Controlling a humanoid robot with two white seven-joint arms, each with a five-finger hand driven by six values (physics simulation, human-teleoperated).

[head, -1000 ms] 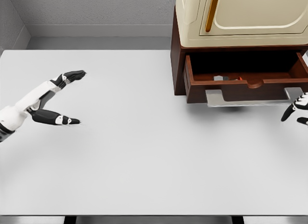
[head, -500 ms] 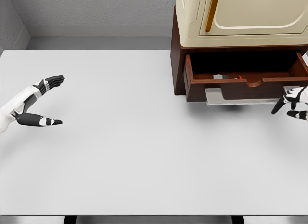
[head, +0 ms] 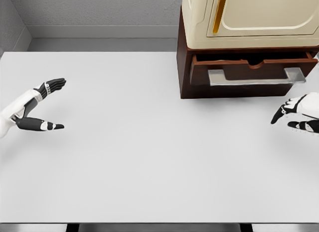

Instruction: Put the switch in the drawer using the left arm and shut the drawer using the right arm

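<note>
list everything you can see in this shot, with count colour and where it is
table: 1, white, fills most of the view
cabinet: 1, dark brown wood, back right of the table
drawer: 1, brown with a silver handle, in the cabinet, nearly shut with a narrow gap at its top
appliance: 1, cream with a gold strip, on top of the cabinet
switch: none visible
left hand: 1, white and black, far left above the table, fingers spread, empty
right hand: 1, white and black, right edge below the drawer, fingers relaxed, empty
</note>
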